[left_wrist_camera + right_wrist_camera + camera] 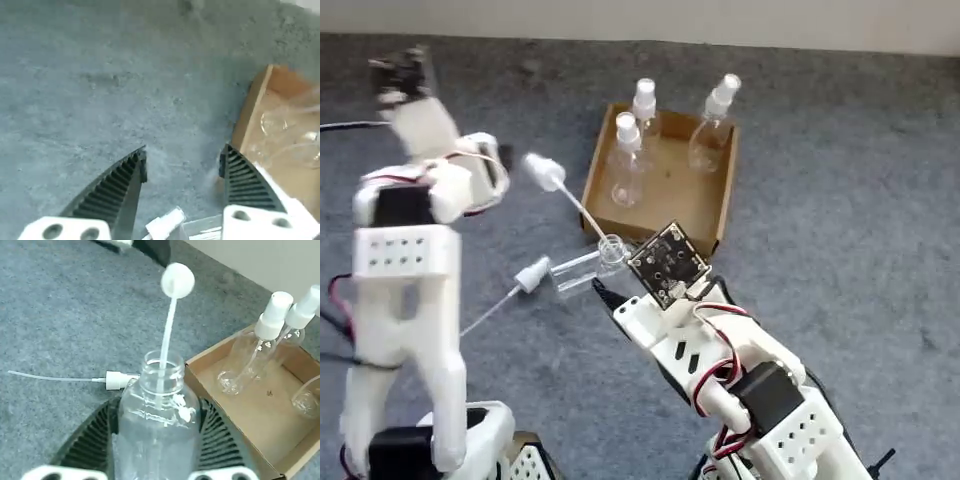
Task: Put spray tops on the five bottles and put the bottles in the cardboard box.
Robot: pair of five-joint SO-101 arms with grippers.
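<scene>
Grey table (pixel 840 150); cardboard box (pixel 675 195) at upper centre of the high view, three capped bottles (pixel 628 165) standing inside; right gripper (pixel 158 412) clamps an open bottle (pixel 159 385) just below the box; left gripper (pixel 185 150) spread, grasping nothing; one spray top (pixel 177 280) leans, its tube in that bottle's neck; another spray top (pixel 532 272) lies left of centre.

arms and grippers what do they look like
Both the left arm and right arm are white plastic shells with black motors, rows of small holes, and red, black and white cables. The left gripper and right gripper have black ribbed fingers on white bases. A square black circuit board sits at the right arm's wrist.
</scene>
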